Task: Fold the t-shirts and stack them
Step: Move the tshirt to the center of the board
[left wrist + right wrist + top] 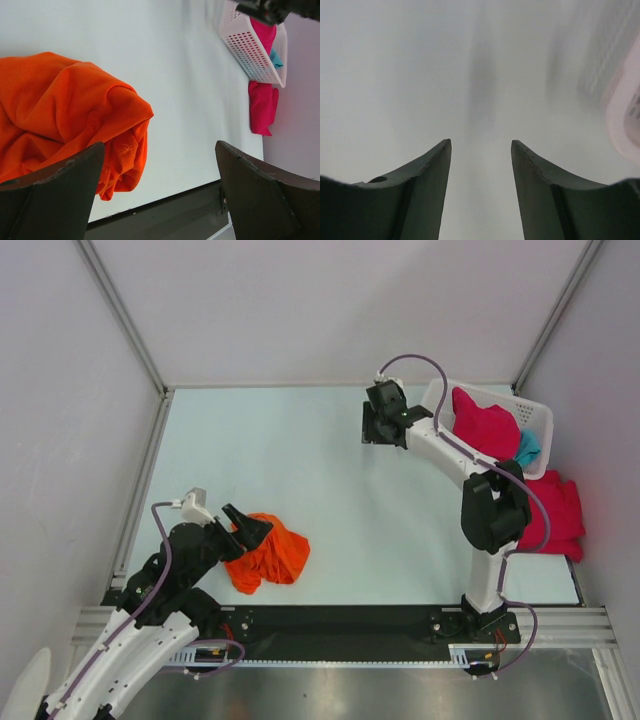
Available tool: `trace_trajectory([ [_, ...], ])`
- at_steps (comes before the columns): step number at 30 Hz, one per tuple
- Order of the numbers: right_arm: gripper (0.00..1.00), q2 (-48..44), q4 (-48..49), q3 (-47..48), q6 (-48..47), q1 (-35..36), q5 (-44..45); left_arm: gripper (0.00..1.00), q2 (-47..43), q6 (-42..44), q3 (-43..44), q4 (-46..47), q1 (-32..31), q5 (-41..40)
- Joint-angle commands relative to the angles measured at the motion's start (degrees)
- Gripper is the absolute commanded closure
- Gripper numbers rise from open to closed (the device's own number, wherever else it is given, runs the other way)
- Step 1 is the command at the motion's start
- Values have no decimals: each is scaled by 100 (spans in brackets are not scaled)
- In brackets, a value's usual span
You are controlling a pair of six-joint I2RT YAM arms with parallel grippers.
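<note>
A bright orange t-shirt [270,554] lies crumpled on the table near the front left; it also shows in the left wrist view [65,115]. My left gripper [250,525] is open and empty, at the shirt's upper left edge. A magenta-red t-shirt [484,427] and a teal t-shirt [527,449] lie in the white mesh basket [538,412]. Another magenta-red t-shirt [560,515] lies on the table in front of the basket. My right gripper [376,422] is open and empty, held just left of the basket. In the right wrist view its fingers [425,170] face a blurred pale surface.
The basket [250,50] stands at the back right against the wall. Grey walls with metal posts close in the table on three sides. A black rail [340,620] runs along the near edge between the arm bases.
</note>
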Motion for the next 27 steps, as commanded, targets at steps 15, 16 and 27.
trace_trajectory([
  [15, 45, 1338, -196, 656, -116, -605, 411, 3, -170, 175, 127, -203, -13, -64],
  [16, 46, 1436, -310, 770, -99, -676, 420, 3, -179, 192, 179, -230, -13, -90],
  [27, 47, 2333, -741, 2026, -2, -1537, 745, 2, -117, 412, 645, -652, -13, -336],
])
